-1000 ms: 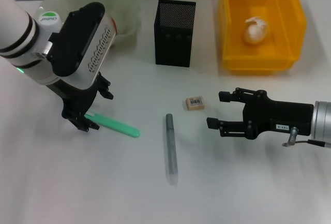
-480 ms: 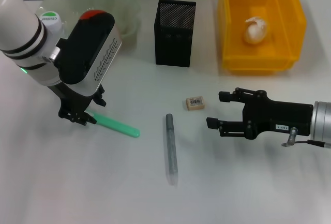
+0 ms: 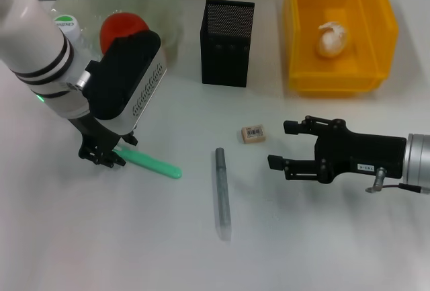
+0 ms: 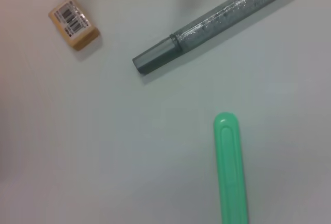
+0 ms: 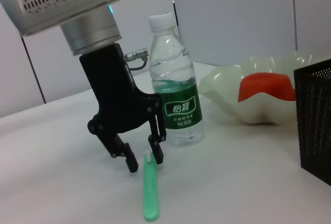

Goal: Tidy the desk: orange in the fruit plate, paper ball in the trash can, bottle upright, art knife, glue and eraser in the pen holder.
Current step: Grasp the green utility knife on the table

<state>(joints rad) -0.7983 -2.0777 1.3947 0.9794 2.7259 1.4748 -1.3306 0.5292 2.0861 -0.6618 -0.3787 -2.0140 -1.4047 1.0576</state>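
Left hand (image 3: pixel 106 156) points down, fingers spread astride the green art knife (image 3: pixel 151 163), not gripping.

The left arm (image 3: pixel 40 49) was white with black bands and a green light; both grippers were black, one (image 3: pixel 290 144) trailing a cable.

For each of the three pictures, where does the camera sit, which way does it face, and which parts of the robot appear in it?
Head view: above, facing down at the desk; both arms show, left gripper, right gripper.
Left wrist view: faces straight down at the green art knife, glitter glue, eraser; no robot part shows.
Right wrist view: low, facing across the desk at the left gripper, bottle, orange.
All three share the knife.
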